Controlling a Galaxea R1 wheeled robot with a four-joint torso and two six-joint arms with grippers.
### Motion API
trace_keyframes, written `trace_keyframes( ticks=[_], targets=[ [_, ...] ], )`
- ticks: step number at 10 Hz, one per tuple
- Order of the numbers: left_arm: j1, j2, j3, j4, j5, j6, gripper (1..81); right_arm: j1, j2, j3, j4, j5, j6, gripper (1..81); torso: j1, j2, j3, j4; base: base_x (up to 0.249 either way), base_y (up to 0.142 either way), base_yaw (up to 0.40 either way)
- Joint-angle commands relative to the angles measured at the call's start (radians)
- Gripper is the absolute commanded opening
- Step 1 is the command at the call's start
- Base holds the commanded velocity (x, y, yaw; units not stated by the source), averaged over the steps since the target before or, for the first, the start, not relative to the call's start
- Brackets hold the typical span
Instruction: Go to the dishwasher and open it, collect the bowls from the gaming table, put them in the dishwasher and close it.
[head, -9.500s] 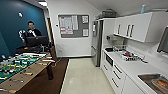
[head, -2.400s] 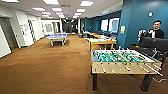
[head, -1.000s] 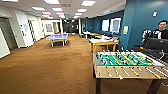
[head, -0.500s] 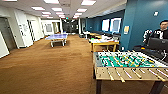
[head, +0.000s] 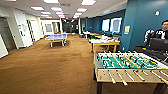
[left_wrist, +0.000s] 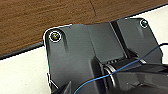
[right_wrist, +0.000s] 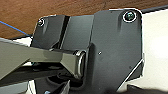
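Head view: open office hall, brown carpet (head: 45, 72). Foosball table (head: 125, 63) (green field, rods) close by on the right. A person (head: 162, 32) stands behind it by the teal wall (head: 142, 22). Yellow-edged gaming table (head: 105, 43) sits further back, past the foosball table's far left corner, clutter on top; bowls too blurred to pick out. Blue ping-pong table (head: 56, 37) well back on the left. No writing readable anywhere. Wrist views give dark robot plate over carpet; state of either tool: cannot tell.
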Motion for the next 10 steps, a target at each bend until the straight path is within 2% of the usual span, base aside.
trace_keyframes(
  ticks=[1,10],
  targets=[
    [-0.052,-0.006,-0.001,-0.005,0.051,-0.002,81.1,0.037,-0.003,0.003,-0.013,-0.045,-0.006,81.1,0.0,0.0,0.0,0.0,0.107,0.068,0.0],
    [-0.052,-0.007,-0.003,-0.005,0.049,-0.002,81.1,0.037,-0.003,0.001,-0.013,-0.045,-0.006,81.1,0.0,0.0,0.0,0.0,0.107,0.073,0.0]
  ],
)
